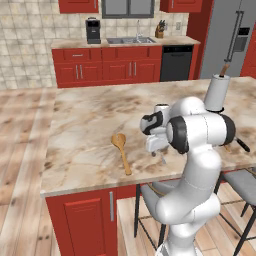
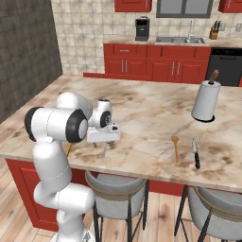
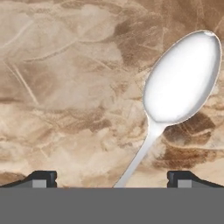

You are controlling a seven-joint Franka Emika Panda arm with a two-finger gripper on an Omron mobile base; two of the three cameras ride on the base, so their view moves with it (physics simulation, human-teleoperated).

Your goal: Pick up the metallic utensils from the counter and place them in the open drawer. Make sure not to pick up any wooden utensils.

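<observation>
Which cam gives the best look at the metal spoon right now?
Hand view: the metal spoon lies large on the counter, bowl and handle clear, handle running down between the fingertips. In the left base view only a sliver shows below the gripper; same in the right base view.

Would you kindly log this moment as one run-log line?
gripper: open, above metal spoon | spoon: flat on counter, not held | wooden spoon: untouched
</observation>
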